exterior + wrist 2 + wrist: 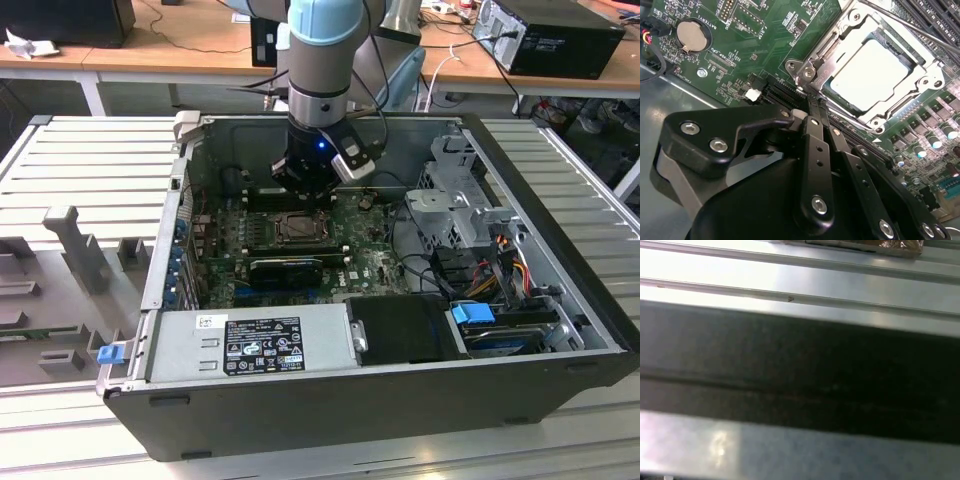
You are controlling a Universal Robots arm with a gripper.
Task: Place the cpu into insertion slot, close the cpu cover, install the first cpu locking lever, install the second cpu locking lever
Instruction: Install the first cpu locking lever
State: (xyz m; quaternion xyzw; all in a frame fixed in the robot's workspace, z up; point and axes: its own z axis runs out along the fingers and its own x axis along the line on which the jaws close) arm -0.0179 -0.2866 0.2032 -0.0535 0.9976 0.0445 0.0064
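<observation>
Pale silver cpu seated in the insertion slot, silvery cpu cover closed over it, tool fingers pressed together, empty, at the cover's seven o'clock corner.

A pale, matt metal face is shown on the cpu, framed by the shiny silvery cpu cover; matt black gripper

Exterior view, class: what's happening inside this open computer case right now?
A robot arm reaches into the open computer case, its claw shut and empty at the corner of the insertion slot. In the second wrist view, the cpu sits in the slot with the cpu cover closed around it.
</observation>
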